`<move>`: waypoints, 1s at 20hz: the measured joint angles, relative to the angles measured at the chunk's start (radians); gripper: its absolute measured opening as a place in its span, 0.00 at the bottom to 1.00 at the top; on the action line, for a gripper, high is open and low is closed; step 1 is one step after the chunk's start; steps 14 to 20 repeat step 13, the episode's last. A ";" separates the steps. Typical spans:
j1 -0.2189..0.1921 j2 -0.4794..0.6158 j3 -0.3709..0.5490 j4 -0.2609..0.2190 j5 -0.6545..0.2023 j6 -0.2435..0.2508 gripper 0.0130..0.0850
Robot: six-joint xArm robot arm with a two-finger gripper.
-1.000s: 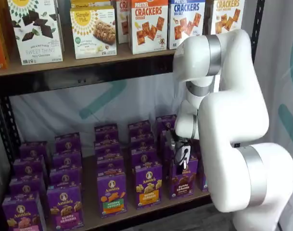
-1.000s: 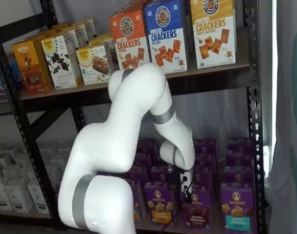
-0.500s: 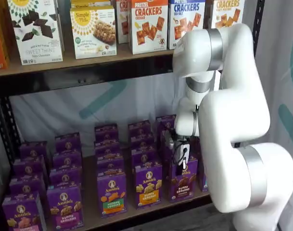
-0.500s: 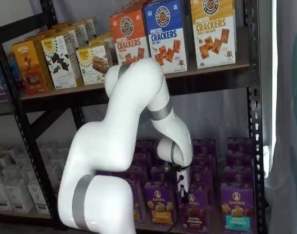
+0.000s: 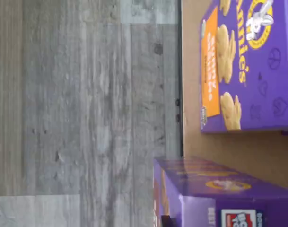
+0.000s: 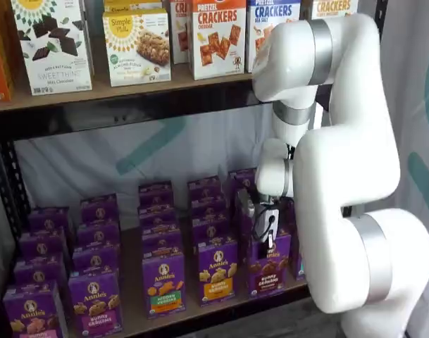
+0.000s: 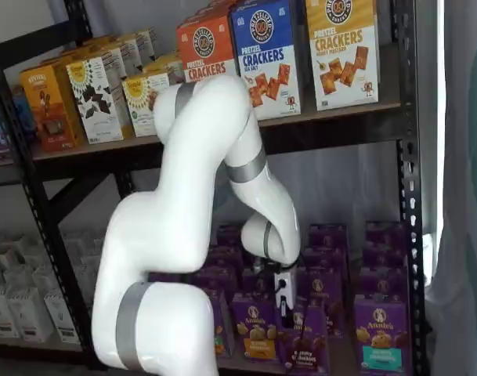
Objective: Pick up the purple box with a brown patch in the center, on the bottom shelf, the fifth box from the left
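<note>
Item: the purple box [image 6: 268, 262], small upright carton with a dark brown cookie picture mid-front and pale lettering beneath. Location: front row of the bottom shelf [image 6: 221, 310], tipped slightly out of line in a shelf view [image 7: 305, 338], which suggests it is being lifted or drawn forward rather than standing free.

Holder: the gripper [image 6: 269, 238], directly above and against the carton's top edge; in both shelf views the black fingers come down onto the box. Jaws partly open, apparently clamped on the carton's top, though the contact itself is too small to confirm.

Neighbours: a purple carton with an orange band [image 6: 216, 270] just beside it on one side; a purple carton with a teal band [image 7: 379, 334] on the other. The close packing explains the grip from above.

Above: the higher shelf with cracker boxes [image 6: 216, 39], well apart.

Wrist view: shows the orange-band carton [image 5: 243, 66], shelf board and grey floor [image 5: 87, 113] beyond the rail.
</note>
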 joint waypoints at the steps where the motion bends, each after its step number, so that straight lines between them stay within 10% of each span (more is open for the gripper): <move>1: 0.002 -0.021 0.025 -0.003 -0.002 0.004 0.28; 20: 0.031 -0.205 0.220 -0.015 -0.002 0.044 0.28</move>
